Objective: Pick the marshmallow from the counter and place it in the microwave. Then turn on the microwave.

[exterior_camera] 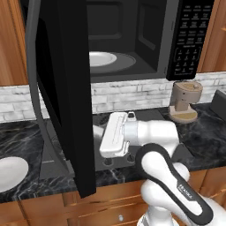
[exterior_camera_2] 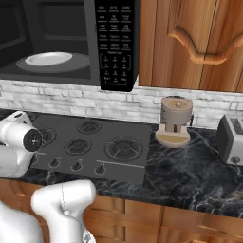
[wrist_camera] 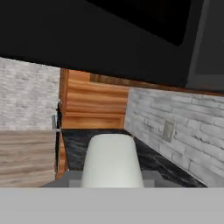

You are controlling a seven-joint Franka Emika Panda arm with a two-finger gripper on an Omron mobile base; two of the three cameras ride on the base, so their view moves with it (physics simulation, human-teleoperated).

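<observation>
The marshmallow (wrist_camera: pixel 111 153), an off-white block, sits at the bottom of the hand view with the two grey finger tips of the tool (wrist_camera: pixel 111 177) just beside it on either side. The tool looks narrowed onto it and holding it above the table (wrist_camera: pixel 76 146). The block is outside the microwave (exterior_camera: pixel 132 39), lower than its cavity, with the dark underside of the appliance overhead in the hand view.

The white arm (exterior_camera: pixel 154 132) rises from the lower right of the left base view, bends at a dark-banded elbow and reaches level and leftward over the stovetop (exterior_camera_2: pixel 90 142). Its hand shows just to the right of the open door's edge. In the right base view the wrist (exterior_camera_2: pixel 19 137) hangs over the left edge of the burners.

The microwave stands open, its door swung out toward the cameras. Inside lies a round white plate on a dark turntable (exterior_camera: pixel 103 59). The keypad (exterior_camera: pixel 190 35) runs down the right side of the cavity.

On the table left of the stovetop rests a round white plate (exterior_camera: pixel 9 174). To the right stand a beige coffee machine and, farther right, a grey toaster (exterior_camera_2: pixel 231 140). A grey brick wall (wrist_camera: pixel 183 122) with an outlet (wrist_camera: pixel 167 131) backs the table, and wooden cabinets (exterior_camera_2: pixel 199 42) hang to the right of the microwave.
</observation>
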